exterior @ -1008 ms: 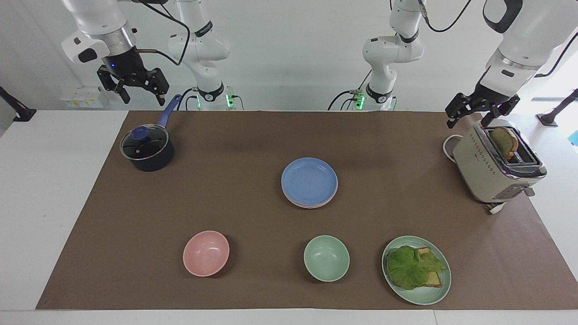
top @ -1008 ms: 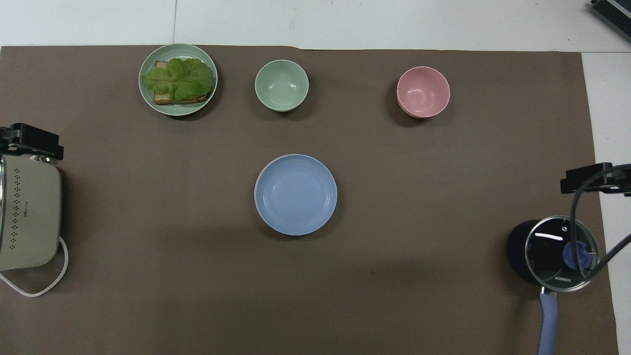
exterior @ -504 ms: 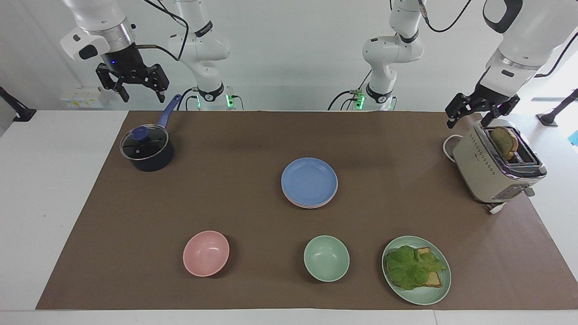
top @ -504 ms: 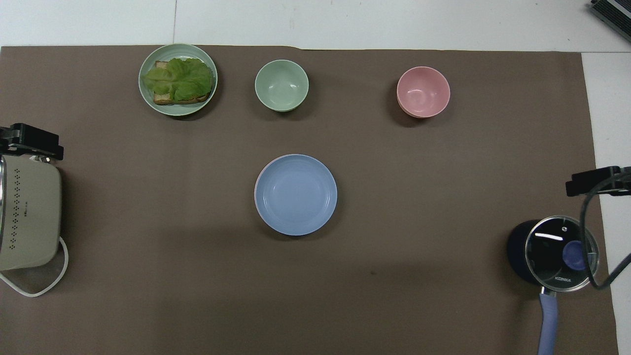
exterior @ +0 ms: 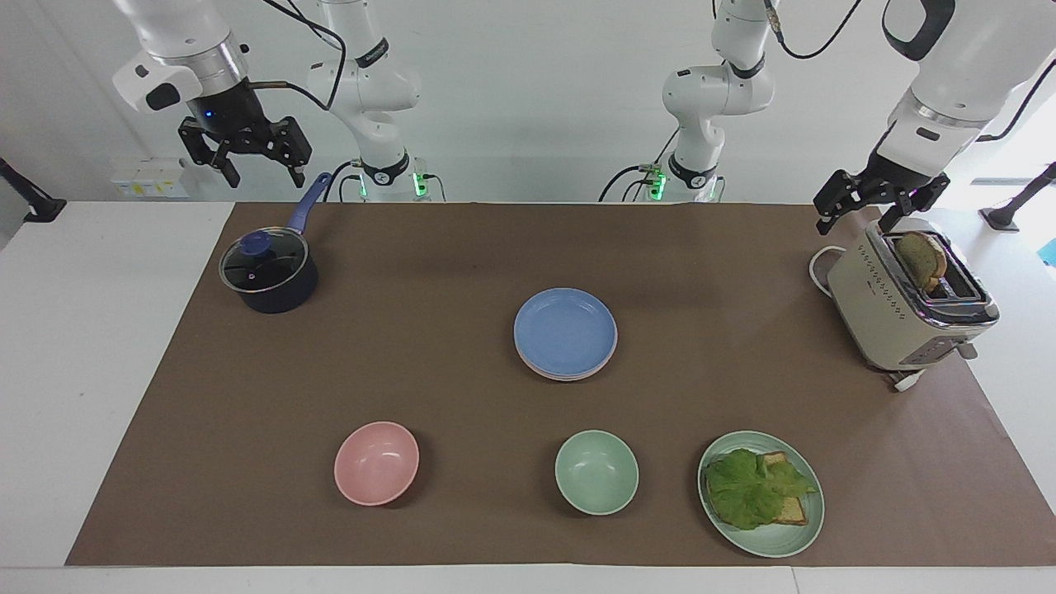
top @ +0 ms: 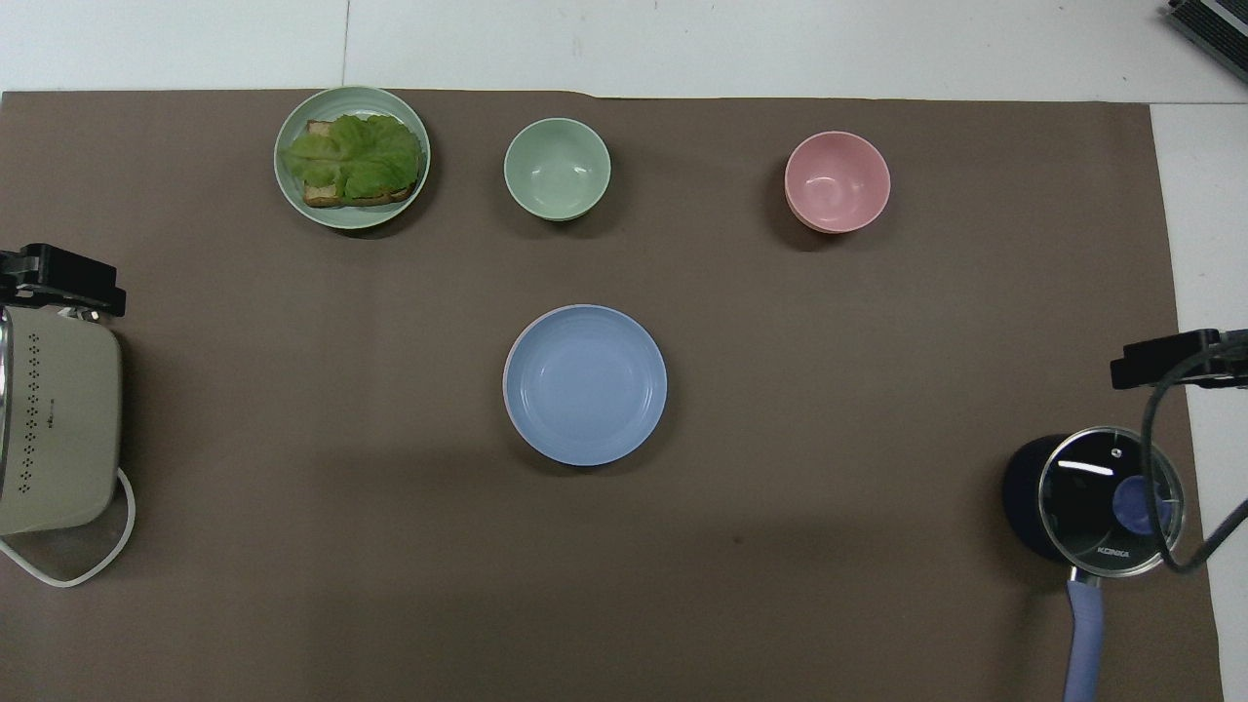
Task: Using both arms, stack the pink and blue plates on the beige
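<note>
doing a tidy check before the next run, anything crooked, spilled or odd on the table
Nothing stands out. The blue plate sits squarely on the stack mid-table, a pink rim just showing beneath it. No spills. Both pincers, left and right, hang open and empty.

Blue plate [exterior: 565, 328] atop pink plate [exterior: 569, 376], mat centre

White wall [exterior: 528, 99], white table [exterior: 82, 371], brown mat [exterior: 462, 247], bright even light

Bright, even light from above, soft shadows under the dishes, sharp focus, glare on the pot lid [top: 1110, 501].
</note>
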